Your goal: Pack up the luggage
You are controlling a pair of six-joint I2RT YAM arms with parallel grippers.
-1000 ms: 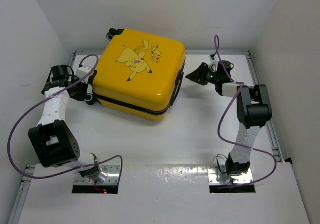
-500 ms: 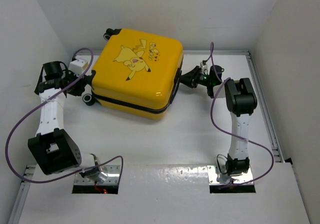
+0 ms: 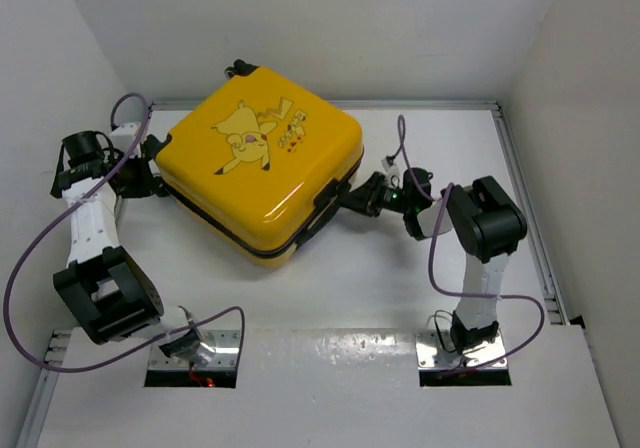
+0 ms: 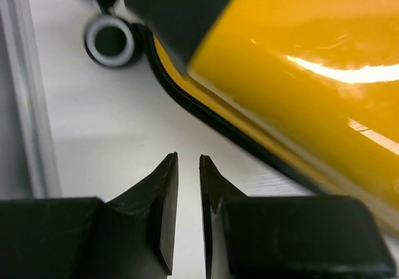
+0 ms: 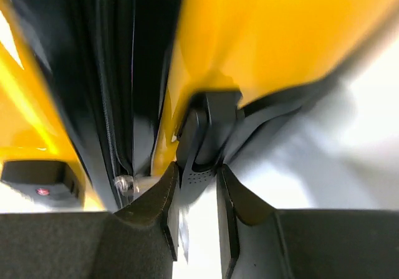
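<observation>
Top external view: the suitcase point(image 3: 258, 173) is seen shut and lying flat on the surface point(image 3: 380, 288), turned cornerwise between the two sets of fingers. Its black side handle point(image 5: 209, 126) is pinched by the right fingers point(image 3: 348, 196), narrowed onto it. Near the wheel point(image 4: 111, 40), the left fingers point(image 3: 150, 161) are held almost together with nothing between them. Opening is judged to come first: the handle should be gripped firmly and the case steadied while the zipper seam point(image 5: 106, 104) is worked.
</observation>
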